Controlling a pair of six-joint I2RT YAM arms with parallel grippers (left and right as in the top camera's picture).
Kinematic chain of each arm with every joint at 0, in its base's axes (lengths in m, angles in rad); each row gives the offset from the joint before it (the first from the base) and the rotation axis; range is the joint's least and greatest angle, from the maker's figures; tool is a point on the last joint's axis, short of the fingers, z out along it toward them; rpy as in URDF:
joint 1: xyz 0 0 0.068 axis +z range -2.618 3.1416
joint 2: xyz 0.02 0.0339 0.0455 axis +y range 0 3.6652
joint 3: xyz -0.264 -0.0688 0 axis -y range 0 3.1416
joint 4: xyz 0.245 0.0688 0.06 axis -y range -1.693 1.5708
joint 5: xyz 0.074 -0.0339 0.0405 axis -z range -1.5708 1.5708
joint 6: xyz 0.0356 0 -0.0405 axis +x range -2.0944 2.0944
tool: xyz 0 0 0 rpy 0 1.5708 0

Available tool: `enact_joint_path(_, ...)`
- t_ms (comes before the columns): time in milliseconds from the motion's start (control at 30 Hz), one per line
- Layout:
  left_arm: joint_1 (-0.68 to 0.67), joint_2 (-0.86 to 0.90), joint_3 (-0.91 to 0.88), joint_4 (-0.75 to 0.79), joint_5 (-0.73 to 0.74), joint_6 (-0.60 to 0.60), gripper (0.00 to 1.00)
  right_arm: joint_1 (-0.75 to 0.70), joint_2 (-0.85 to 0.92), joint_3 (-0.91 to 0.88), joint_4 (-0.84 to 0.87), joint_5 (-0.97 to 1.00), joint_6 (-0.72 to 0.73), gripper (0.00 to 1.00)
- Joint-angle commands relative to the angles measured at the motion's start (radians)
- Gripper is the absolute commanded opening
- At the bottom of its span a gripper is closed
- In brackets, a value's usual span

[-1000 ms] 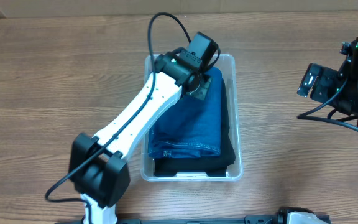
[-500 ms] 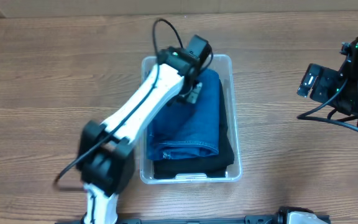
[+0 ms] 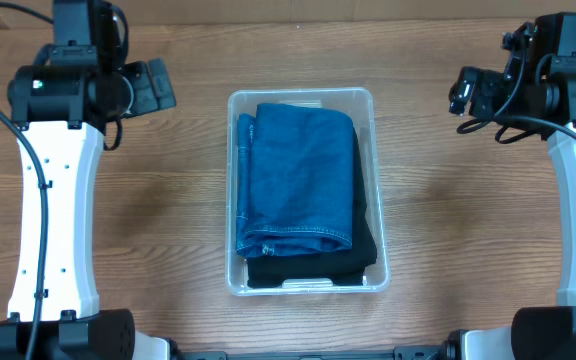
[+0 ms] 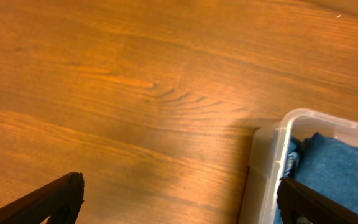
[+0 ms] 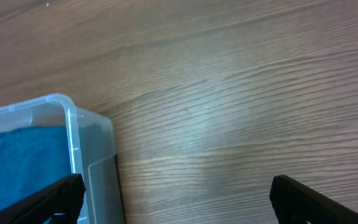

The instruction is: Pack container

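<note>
both empty and spread wide: left gripper [image 3: 156, 86], right gripper [image 3: 464, 90]. still moving, well clear of container [image 3: 303, 92], midway between them. looks packed already, jeans [image 3: 298, 170] atop black cloth [image 3: 318, 268], hence nothing left to grasp.

Table: brown wood table [image 3: 168, 200] fills the overhead view, its grain running side to side.
Grain: there's a wavy figure [image 4: 173, 96] in the table's boards, caught by the left wrist camera.
Light: soft sheen [image 4: 185, 162] on the table just below that figure. The wood looks warm orange here and greyer from the right wrist.
Far edge: pale band [image 3: 298, 10] along the table's far side. Can't tell what it is.
</note>
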Motion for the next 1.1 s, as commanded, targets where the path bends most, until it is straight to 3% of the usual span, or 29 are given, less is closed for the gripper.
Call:
enact_joint_path(0, 0.055, -0.033, -0.005, -0.037, 0.067, 0.021, 1.0, -0.003, -0.057, 0.008, -0.055, -0.013, -0.028, 1.0)
enact_joint_path(167, 0.069, -0.226, -0.124, -0.02, 0.108, 0.105, 1.0, -0.003, -0.261, -0.038, -0.025, -0.007, -0.012, 1.0)
enact_joint_path(367, 0.069, -0.837, -0.717, 0.266, 0.245, 0.182, 1.0, -0.003, -0.78, -0.455, 0.121, 0.008, 0.001, 1.0)
enact_joint_path(500, 0.069, -1.159, -0.996, 0.339, 0.241, 0.152, 1.0, -0.003, -1.039, -0.634, 0.131, 0.006, 0.002, 1.0)
enact_joint_path(567, 0.069, -1.24, -1.049, 0.29, 0.235, 0.151, 1.0, -0.003, -1.089, -0.661, 0.099, 0.007, 0.002, 1.0)
enact_joint_path(700, 0.069, -1.281, -1.082, 0.066, 0.236, 0.143, 1.0, -0.003, -1.096, -0.66, -0.043, 0.007, 0.002, 1.0)
enact_joint_path(1067, 0.069, -1.28, -1.084, 0.066, 0.236, 0.143, 1.0, -0.003, -1.096, -0.66, -0.094, 0.006, 0.002, 1.0)
